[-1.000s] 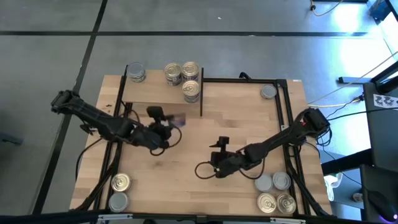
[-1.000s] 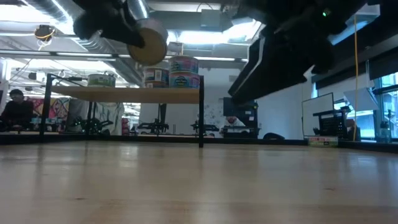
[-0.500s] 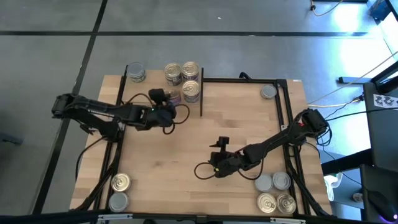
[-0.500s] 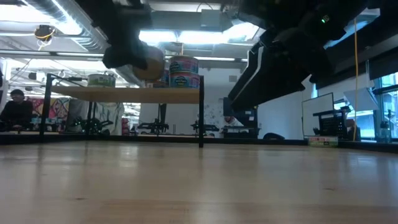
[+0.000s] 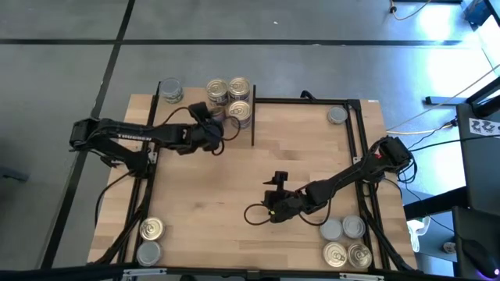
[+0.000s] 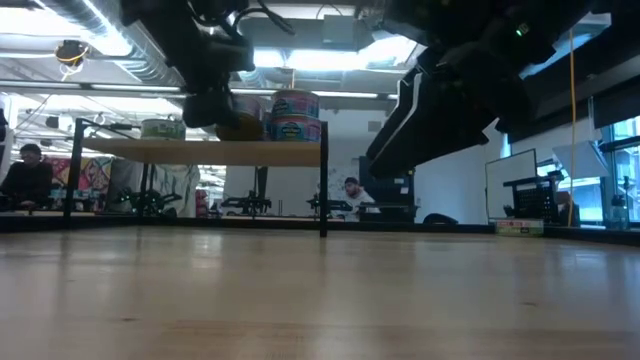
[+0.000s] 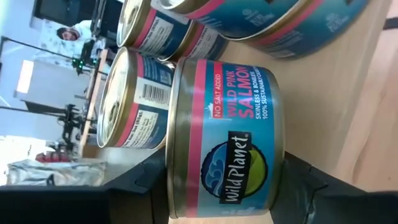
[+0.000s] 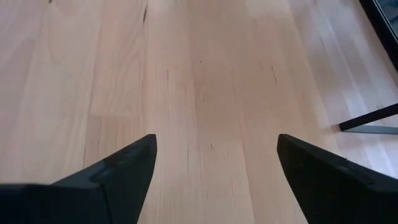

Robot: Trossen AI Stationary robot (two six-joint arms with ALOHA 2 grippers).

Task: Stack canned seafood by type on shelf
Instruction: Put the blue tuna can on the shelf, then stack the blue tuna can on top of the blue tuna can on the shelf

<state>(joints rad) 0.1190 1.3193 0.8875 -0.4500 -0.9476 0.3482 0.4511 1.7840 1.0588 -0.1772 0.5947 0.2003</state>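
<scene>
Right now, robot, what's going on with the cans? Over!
Left gripper shut on a salmon can at the shelf, beside the stacked cans. Right gripper open, empty, over the table. Nothing in the way.

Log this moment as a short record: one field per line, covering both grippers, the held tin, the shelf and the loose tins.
left gripper: shut on a salmon tin, at the shelf beside the stacked tins
held tin: blue and pink label, roughly upright between the fingers
right gripper: open, empty, over bare tabletop near the middle
shelf: holds tins along its far edge
stacked tins: at the shelf's right end
loose tins, left: two at the near left corner
loose tins, right: four at the near right corner
</scene>
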